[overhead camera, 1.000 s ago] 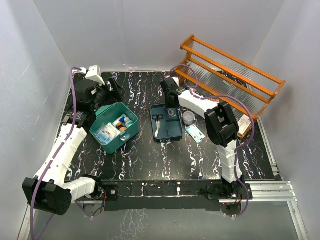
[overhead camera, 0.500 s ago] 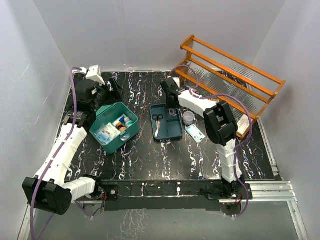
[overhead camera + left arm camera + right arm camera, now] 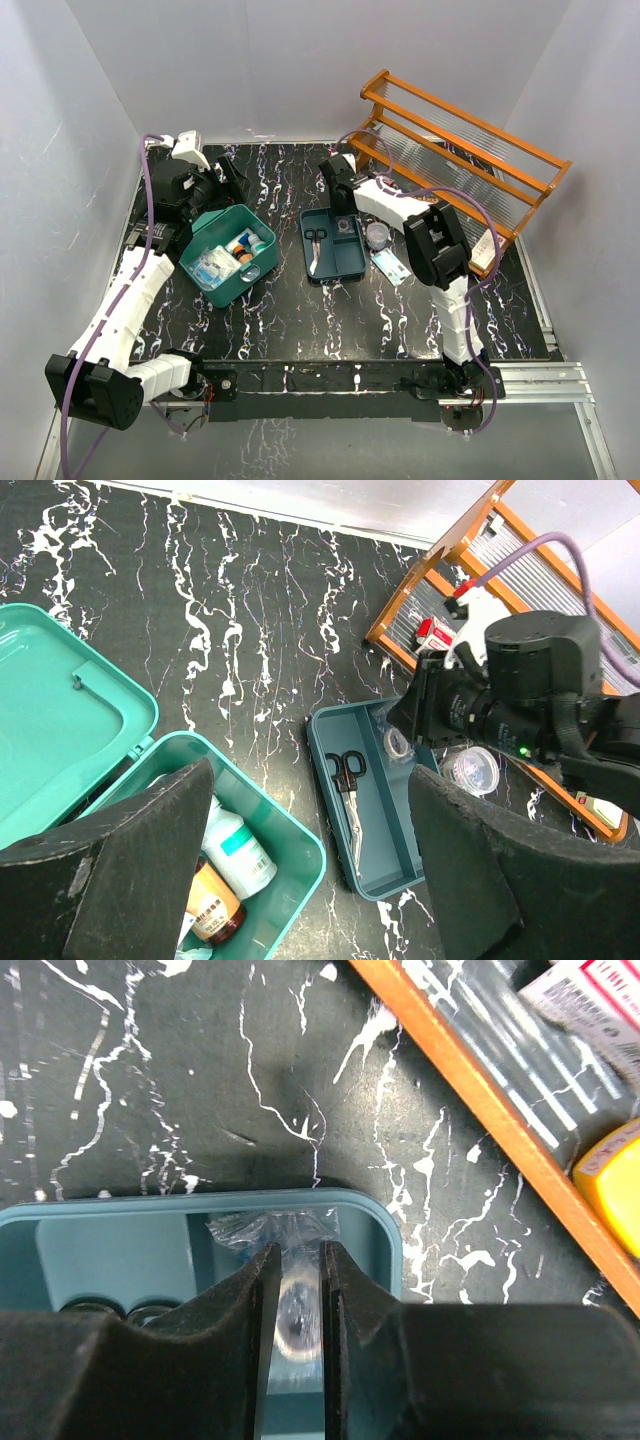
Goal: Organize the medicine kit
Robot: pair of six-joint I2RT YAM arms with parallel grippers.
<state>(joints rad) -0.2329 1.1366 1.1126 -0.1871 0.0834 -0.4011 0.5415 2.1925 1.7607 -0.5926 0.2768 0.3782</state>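
The box [image 3: 228, 255] sits open on the left half of the table [image 3: 300, 325]. Its long axis runs from near-left to far-right. Its lid [image 3: 60, 730] is thrown back on the far-left side, under the left arm. Bottles [image 3: 235, 845] and packs [image 3: 210, 265] lie inside.

A strip of bare table separates the box from the tray [image 3: 335, 262], which lies mid-table with its long axis running near to far. Scissors [image 3: 315, 240] lie lengthwise in the tray's left compartment.

The near part of the table is bare. A cup [image 3: 377, 235] stands just beside the tray's right edge, with a packet [image 3: 393, 265] near it. The rack [image 3: 460, 150] lines the far-right edge.

The left gripper [image 3: 310, 780] hangs above the box's far side, its jaws wide apart and holding nothing. The right gripper [image 3: 297, 1260] is down at the tray's far-right corner. Its jaws are only narrowly apart, with a clear wrapped item [image 3: 290, 1228] between them. Whether they pinch it cannot be told.
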